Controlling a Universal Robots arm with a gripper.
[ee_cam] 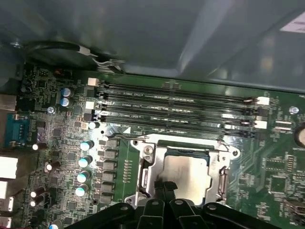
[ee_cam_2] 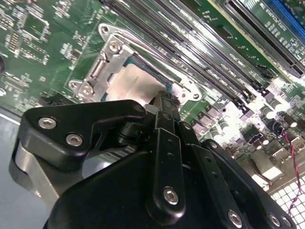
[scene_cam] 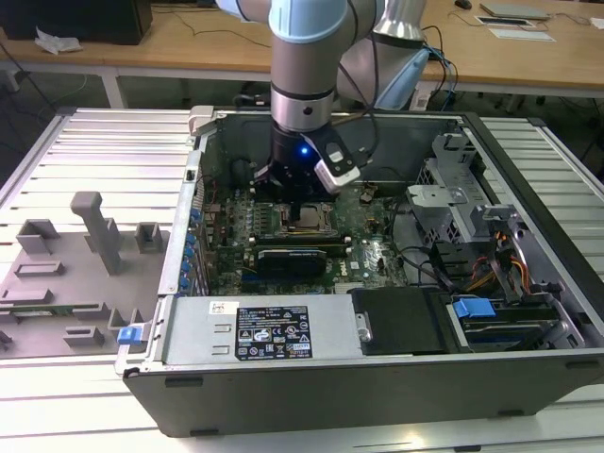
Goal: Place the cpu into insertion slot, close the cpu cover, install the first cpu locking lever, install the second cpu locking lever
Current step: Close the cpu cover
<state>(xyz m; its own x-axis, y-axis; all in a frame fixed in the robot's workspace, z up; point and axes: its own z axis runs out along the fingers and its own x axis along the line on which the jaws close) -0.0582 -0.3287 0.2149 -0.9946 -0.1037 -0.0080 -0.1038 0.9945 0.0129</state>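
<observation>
tool point(ee_cam: 165, 187) clenched, nothing in it, low over the cpu point(ee_cam: 189, 177)
cpu seated, cpu cover point(ee_cam: 148, 167) lies flat framing it; memory sticks point(ee_cam: 181, 102) run just beside

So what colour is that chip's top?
The cpu is pale silvery-beige; clearest in the first wrist view.

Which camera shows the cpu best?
The first wrist view: the cpu is seen nearly whole, face-on. The second wrist view shows it partly behind the end effector; the exterior view shows it distant, under the arm.
</observation>
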